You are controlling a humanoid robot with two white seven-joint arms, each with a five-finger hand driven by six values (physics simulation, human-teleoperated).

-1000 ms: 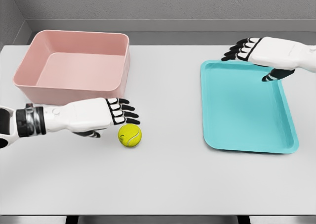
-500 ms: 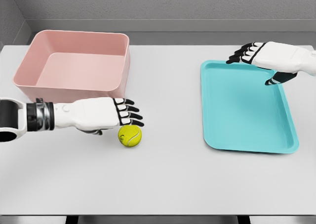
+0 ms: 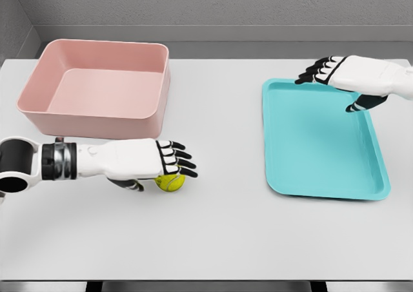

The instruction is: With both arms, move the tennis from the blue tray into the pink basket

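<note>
The left hand (image 3: 139, 160) is lying palm-down over the tennis ball (image 3: 171, 183), its black fingers (image 3: 182, 164) spread apart and reaching past the ball's top (no closed grasp is showing), while the ball is sitting on the white bench (image 3: 213, 234) under and just ahead of the palm. The pink basket (image 3: 97, 86) is standing just behind this hand, near its wrist side. The right hand (image 3: 348, 76) is hovering well off to the right over the far corner of the blue tray (image 3: 319, 144), fingers relaxed and apart, holding nothing.
</note>
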